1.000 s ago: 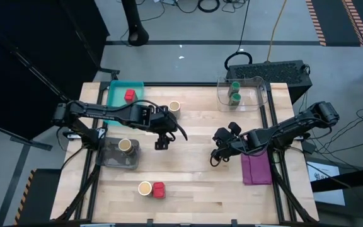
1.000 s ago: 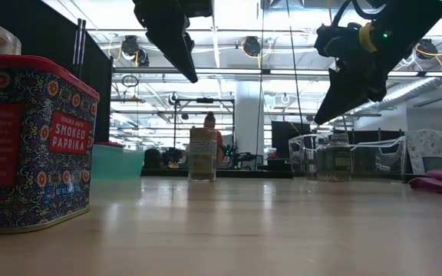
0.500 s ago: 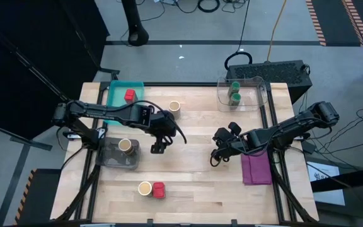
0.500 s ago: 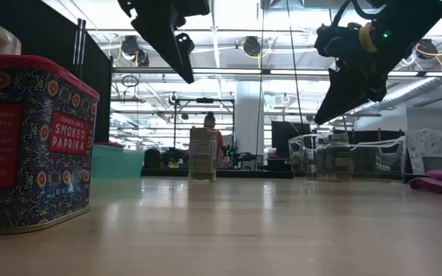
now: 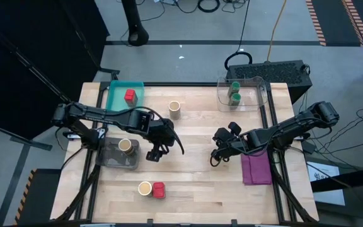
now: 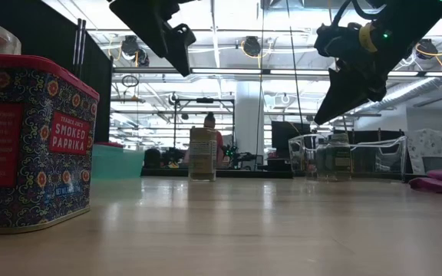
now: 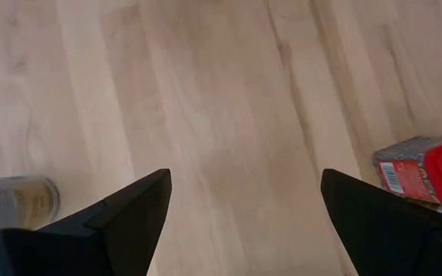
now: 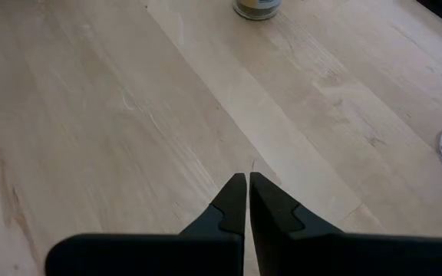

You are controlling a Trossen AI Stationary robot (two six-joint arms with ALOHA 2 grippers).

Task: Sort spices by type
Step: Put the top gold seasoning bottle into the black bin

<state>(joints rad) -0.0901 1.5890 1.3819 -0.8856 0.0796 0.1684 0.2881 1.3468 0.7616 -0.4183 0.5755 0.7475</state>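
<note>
High view: at the table's six o'clock edge, a tan cream-topped jar (image 5: 145,188) touches a red blocky jar (image 5: 159,190). Above the centre, the left gripper (image 5: 154,154) hovers with fingers spread wide and empty. At three o'clock, the right gripper (image 5: 216,157) has its fingers pressed together.

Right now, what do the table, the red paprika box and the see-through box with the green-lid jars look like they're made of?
The table looks like pale wood with a smooth sealed finish: grain and plank seams show. The red paprika box looks like printed metal tin, though coated card is possible: glossy patterned sides, rolled rim. The see-through box looks like clear plastic, since the green-lid jars show through its walls.
</note>
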